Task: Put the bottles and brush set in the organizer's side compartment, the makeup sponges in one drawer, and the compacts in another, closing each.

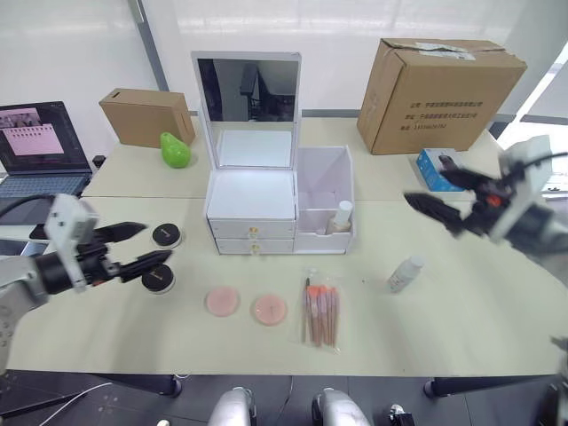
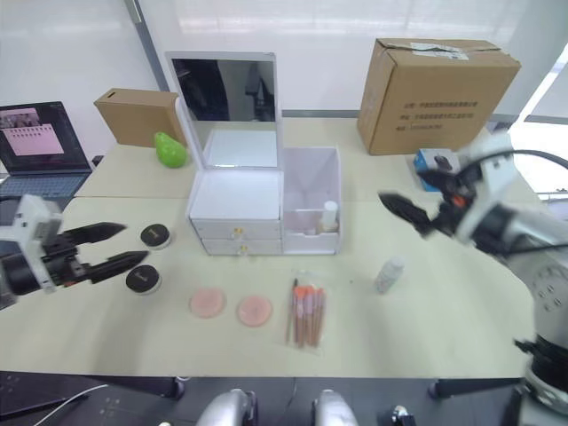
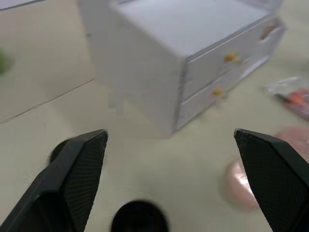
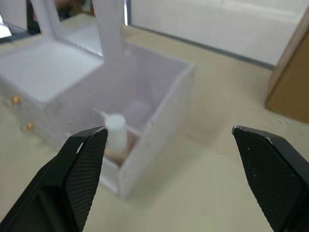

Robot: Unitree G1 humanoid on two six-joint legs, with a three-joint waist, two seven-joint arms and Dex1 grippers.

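Organizer sat mid-table, mirror upright, both gold-knobbed drawers shut. Side compartment formed its right part and held one bottle standing upright near the front wall; the right wrist view showed the same bottle inside the bin.

A second bottle stood on the table to the right of the organizer, well apart from it. Brush set lay flat in its clear sleeve in front of the side compartment, tips toward the organizer. Two pink makeup sponges and lay side by side in front of the drawers, just left of the brush set, not touching it.

Two black compacts lay left of the organizer: the far compact level with the drawers, the near compact closer to the table's front edge.

Left gripper hovered over the compacts, fingers spread wide, holding nothing; the near compact sat just below its lower fingertip. Right gripper hung above the table to the right of the side compartment, fingers wide apart, empty, aimed toward the bin.

Behind: a big cardboard box far right, a smaller cardboard box far left, a green object beside it, a laptop at the left edge, a blue box near the right gripper.
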